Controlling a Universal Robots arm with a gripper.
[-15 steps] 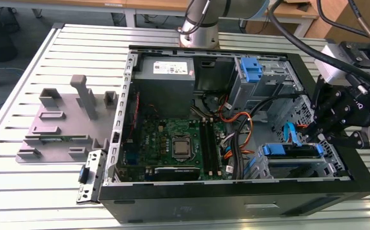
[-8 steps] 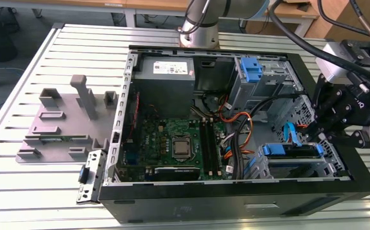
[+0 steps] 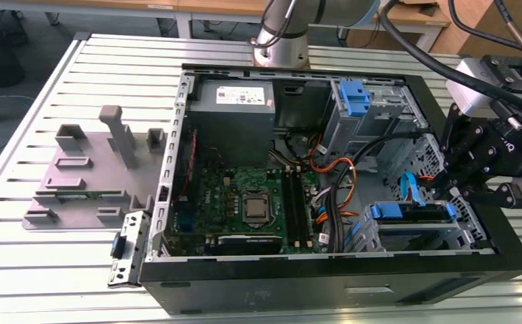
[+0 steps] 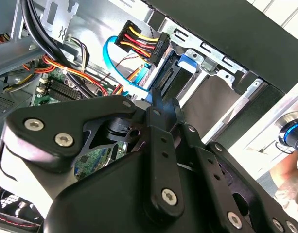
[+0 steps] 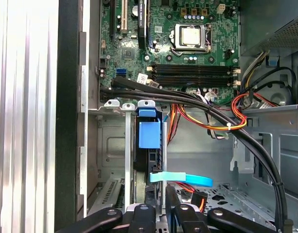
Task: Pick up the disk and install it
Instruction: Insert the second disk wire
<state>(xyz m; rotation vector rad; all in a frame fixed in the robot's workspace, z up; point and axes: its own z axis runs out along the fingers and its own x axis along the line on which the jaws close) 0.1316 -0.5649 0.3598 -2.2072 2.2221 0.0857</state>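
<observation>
The disk, a drive with blue rails along its edges, lies in the metal drive cage at the front corner of the open computer case, on the exterior view's right. My gripper hangs just above the cage's outer end. In the first wrist view the disk appears edge-on with its blue tab, and my gripper sits at its near end. The fingers stand close together with nothing visible between them. In the second wrist view the fingertips reach toward the disk's connector end.
A grey power-supply box and a bare blue bracket sit at the case's back. Black and coloured cables cross beside the motherboard. A blue flat cable runs close to the fingers. A grey fixture stands on the slatted table.
</observation>
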